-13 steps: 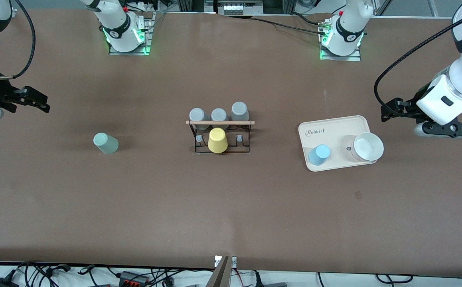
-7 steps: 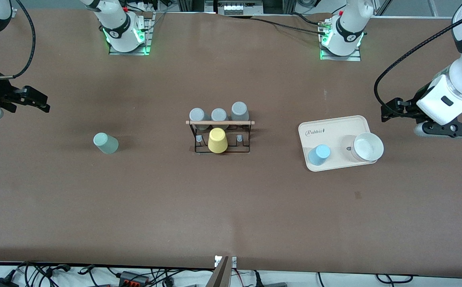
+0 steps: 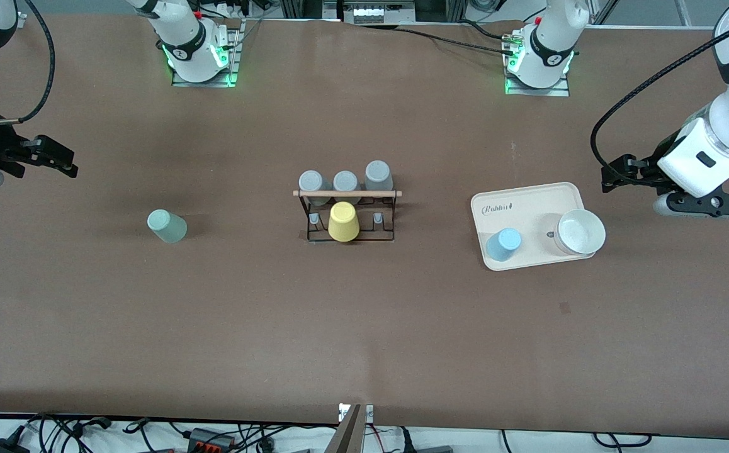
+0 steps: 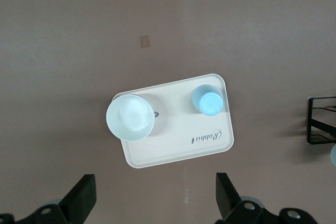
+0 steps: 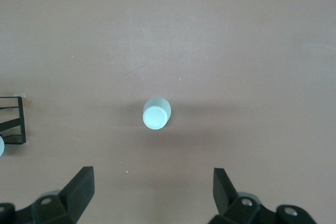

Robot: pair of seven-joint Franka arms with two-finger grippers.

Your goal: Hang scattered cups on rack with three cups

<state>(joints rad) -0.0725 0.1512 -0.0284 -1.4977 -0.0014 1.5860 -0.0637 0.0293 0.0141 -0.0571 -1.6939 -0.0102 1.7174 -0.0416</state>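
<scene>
2 cups are not yet hung. The sage green cup (image 3: 167, 226) stands upside down on the bare table toward the right arm's end, well apart from the rack (image 3: 347, 214). The light blue cup (image 3: 503, 244) stands upside down on the cream tray (image 3: 528, 201) toward the left arm's end, near the white bowl-like cup (image 3: 580, 232).

The rack at mid-table carries 3 grey cups (image 3: 345, 181) on the side farther from the front camera and 1 yellow cup (image 3: 343, 222) on the middle peg of the nearer side, leaving a short grey peg (image 3: 315, 219) free on each side of the yellow one.

The right gripper (image 5: 152, 192) hangs high above the table near the green cup, fingers spread wide and empty. The left gripper (image 4: 155, 198) hangs high near the tray, jaws equally wide, holding nothing.

Likely risks:
- Both cups are smooth and tapered, so a grip placed high on the narrow base could let them slip out.
- Closing on the blue cup may drag the light tray or nudge the white cup.
- The free pegs sit tight against the yellow cup, so an off-centre placement could knock it loose or tip the light wire frame.
- Both arms converging on the rack together might collide.
</scene>
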